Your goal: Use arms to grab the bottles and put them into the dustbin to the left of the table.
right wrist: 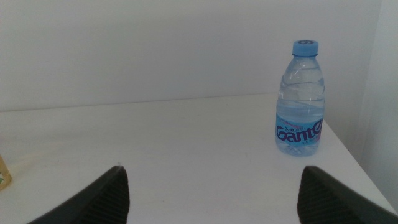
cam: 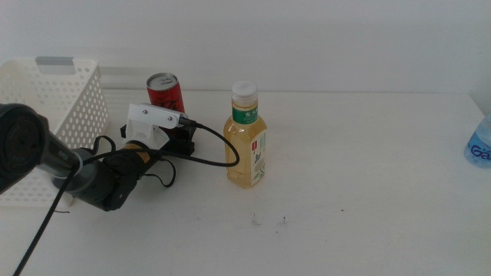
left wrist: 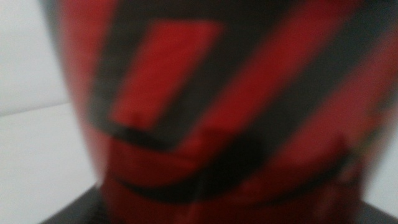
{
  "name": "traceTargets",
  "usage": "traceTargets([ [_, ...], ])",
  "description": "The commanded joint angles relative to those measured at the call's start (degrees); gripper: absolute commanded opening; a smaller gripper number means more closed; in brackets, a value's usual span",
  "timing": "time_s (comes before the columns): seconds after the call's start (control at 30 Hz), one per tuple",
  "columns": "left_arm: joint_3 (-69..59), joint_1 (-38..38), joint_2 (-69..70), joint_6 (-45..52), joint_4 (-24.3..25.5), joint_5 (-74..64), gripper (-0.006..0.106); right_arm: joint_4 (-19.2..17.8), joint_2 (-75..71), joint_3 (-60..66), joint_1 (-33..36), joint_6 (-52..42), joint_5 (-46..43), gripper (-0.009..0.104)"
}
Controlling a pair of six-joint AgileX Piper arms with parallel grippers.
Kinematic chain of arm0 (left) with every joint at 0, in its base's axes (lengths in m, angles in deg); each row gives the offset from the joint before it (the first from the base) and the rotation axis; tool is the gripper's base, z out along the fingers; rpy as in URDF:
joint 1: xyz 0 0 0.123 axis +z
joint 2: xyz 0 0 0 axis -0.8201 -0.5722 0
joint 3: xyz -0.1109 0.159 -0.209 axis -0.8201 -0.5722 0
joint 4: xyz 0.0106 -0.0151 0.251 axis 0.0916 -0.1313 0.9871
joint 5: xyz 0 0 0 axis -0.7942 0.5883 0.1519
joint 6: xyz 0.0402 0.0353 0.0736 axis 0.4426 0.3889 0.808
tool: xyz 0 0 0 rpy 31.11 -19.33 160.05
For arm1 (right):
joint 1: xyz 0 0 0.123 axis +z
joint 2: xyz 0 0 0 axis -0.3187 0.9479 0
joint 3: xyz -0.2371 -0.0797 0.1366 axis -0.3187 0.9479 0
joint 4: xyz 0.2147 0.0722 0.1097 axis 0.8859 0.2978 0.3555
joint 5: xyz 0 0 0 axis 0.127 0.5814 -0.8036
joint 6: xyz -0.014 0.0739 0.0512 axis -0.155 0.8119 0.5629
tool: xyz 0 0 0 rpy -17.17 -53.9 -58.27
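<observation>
- Left gripper: it sits low on the table at the foot of the red can, reached in from the left side. Its wrist carries a white blocky part with a black cable looping out toward the tea bottle. The jaws are spread, not yet pressed on the can, though in the left wrist view the can fills the picture as a blur of red and black, and no jaw edge is clear.
- Left arm: black, it stretches across the near left of the table in front of the basket.
- Red can: upright, toward the back of the table, just right of the basket and partly hidden behind the wrist part.
- Basket: white, walls full of small holes, a grey strip on its far rim; it stands at the left edge of the middle view.
- Tea bottle: upright, white cap, green label, yellowish liquid; near the table's middle, right of the can and apart from it.
- Right gripper: its two dark jaws stand wide apart, holding nothing — it hangs over bare tabletop.
- Water bottle: upright, blue cap and label, near the table's far right corner, well ahead of the right gripper; only its edge shows in the middle view.
</observation>
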Motion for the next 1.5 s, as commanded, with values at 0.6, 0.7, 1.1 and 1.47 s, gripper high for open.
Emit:
traceTargets([
  [0.6, -18.8, -3.5, 42.5, -14.4, 4.0, -31.5, 0.022, -0.7, -0.2, 0.2, 0.1, -0.4, -0.7, 0.092],
  [0.7, -18.8, -4.1, 49.5, -15.0, 4.5, -38.7, 0.022, -0.7, -0.2, 0.2, 0.1, -0.4, -0.7, 0.092],
  [1.1, -14.9, -3.9, 63.2, -14.6, 1.4, -57.8, 0.022, -0.7, -0.2, 0.2, 0.1, -0.4, -0.7, 0.092],
  [1.47, 15.1, 13.2, 53.1, 27.4, -33.4, -97.0, 0.022, -0.7, -0.2, 0.2, 0.1, -0.4, -0.7, 0.092],
])
